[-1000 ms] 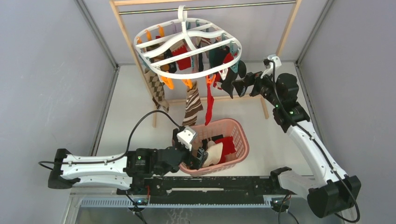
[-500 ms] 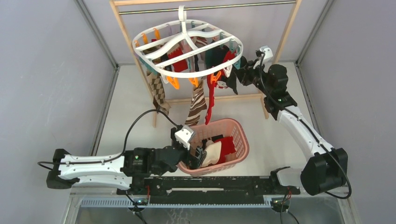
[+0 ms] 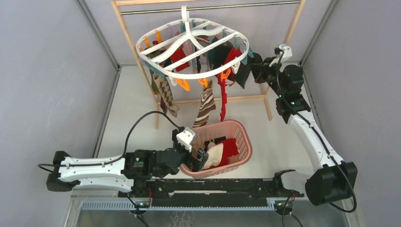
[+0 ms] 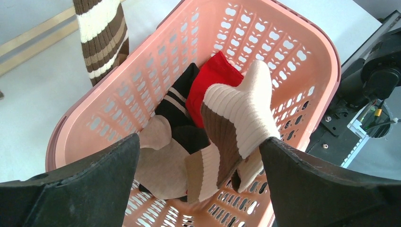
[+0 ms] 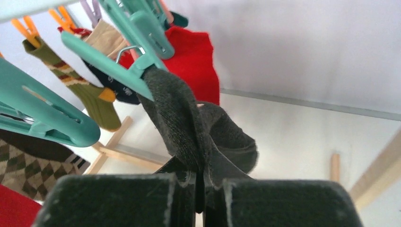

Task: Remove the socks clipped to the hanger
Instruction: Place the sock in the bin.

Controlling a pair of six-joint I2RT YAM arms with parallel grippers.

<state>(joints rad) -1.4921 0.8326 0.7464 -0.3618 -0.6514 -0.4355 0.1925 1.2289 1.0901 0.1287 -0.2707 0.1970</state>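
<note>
The white hanger [image 3: 187, 33] hangs from the rail with several socks clipped under it, among them a brown striped one [image 3: 206, 106], an argyle one [image 3: 165, 92] and a long red one [image 3: 223, 101]. My right gripper [image 3: 255, 71] is at the hanger's right edge, shut on a black sock [image 5: 189, 118]. The sock's top is still pinched in a teal clip [image 5: 118, 56], and its fabric bunches between the jaws of the right gripper [image 5: 201, 189]. My left gripper [image 4: 198, 189] hangs open over the pink basket [image 3: 243, 142], holding nothing.
In the basket [image 4: 302, 42] lie a cream-and-brown sock [image 4: 236, 118], a red one [image 4: 213, 80] and darker ones. The wooden rail frame [image 3: 124, 33] stands behind the hanger. Grey walls close in on both sides.
My right gripper has risen to the hanger's right edge, shut on the black sock and drawn back to the right. The hanger and its socks swung with it. The left arm has not moved.
</note>
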